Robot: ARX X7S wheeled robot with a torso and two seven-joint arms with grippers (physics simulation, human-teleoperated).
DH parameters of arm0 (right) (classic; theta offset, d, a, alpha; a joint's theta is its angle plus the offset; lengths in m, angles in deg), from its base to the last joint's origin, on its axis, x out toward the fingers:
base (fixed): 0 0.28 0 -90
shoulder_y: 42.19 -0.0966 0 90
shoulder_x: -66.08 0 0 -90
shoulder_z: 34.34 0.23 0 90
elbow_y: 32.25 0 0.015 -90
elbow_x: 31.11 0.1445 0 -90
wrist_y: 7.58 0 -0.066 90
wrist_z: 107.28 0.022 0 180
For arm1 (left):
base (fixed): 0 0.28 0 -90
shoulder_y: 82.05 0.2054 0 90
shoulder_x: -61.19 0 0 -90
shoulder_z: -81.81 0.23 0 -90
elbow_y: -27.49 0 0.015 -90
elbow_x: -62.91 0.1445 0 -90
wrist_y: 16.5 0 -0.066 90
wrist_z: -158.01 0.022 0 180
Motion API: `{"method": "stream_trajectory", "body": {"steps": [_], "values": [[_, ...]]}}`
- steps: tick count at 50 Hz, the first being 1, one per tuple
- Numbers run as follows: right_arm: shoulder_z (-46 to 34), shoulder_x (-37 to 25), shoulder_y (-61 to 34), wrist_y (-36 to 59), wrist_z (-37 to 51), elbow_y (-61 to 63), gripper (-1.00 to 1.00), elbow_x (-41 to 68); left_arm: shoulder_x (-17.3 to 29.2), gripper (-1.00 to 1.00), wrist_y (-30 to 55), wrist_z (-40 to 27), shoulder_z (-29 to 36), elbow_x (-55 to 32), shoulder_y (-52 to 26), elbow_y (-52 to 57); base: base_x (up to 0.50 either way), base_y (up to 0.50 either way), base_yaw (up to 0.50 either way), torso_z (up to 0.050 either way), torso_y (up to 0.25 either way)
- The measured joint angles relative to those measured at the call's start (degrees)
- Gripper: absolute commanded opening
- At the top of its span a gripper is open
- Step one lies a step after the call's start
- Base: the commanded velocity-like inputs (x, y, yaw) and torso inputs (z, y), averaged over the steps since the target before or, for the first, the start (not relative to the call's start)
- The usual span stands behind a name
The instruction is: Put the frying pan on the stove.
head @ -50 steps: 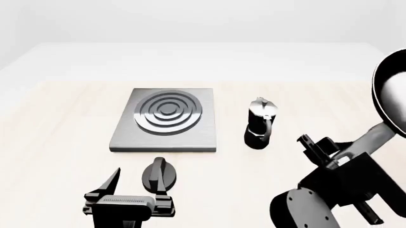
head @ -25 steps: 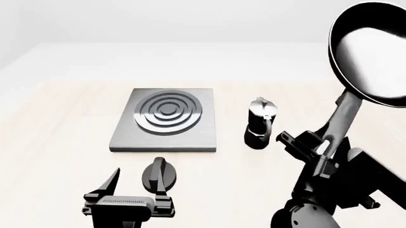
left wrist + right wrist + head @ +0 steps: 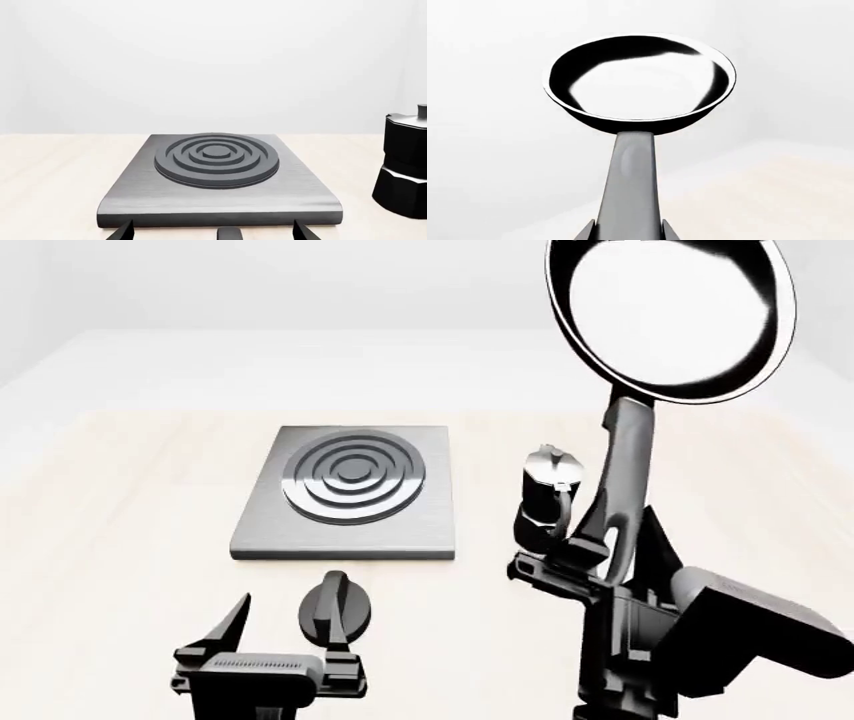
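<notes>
The glossy black frying pan is held high in the air, tipped up nearly on end, its grey handle running down into my right gripper, which is shut on it. In the right wrist view the frying pan stands above the handle between the fingers. The stove, a grey slab with a ringed dark burner, lies on the table left of the pan. My left gripper hovers open near the table's front, just in front of the stove.
A black-and-silver moka pot stands just right of the stove, close beside the raised handle, and shows as the moka pot in the left wrist view. A small black knob lies between the left fingers and the stove's front edge.
The right arm has swung left and up with the pan: it moved from the picture's right edge to above the moka pot, tipping upright. The left arm has not moved.
</notes>
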Motion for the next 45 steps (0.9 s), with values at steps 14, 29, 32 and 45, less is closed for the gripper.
{"method": "stream_trajectory", "body": {"steps": [14,29,32,45], "values": [[-4.9,-2.0,-1.6,2.6,-4.2,2.8,-1.00,0.3,0.2,1.00,0.2,-0.2,0.2,-0.2,-0.1,0.2,0.00,0.00,0.00,0.000,0.001],[-9.3,-4.2,-6.1,3.8,-13.4,0.2,-1.00,3.4,0.4,1.00,0.0,-0.4,0.3,-0.3,-0.2,0.2,0.00,0.00,0.00,0.001,0.002],[-10.0,-4.7,-7.1,4.0,-15.5,-0.9,-1.00,4.3,0.4,1.00,0.0,-0.5,0.4,-0.3,-0.2,0.2,0.00,0.00,0.00,0.000,0.000],[-12.1,-6.1,-11.0,4.7,-23.3,-6.3,-1.00,7.4,0.5,1.00,-0.2,-0.6,0.6,-0.3,-0.2,0.0,0.00,0.00,0.00,0.001,0.002]]}}
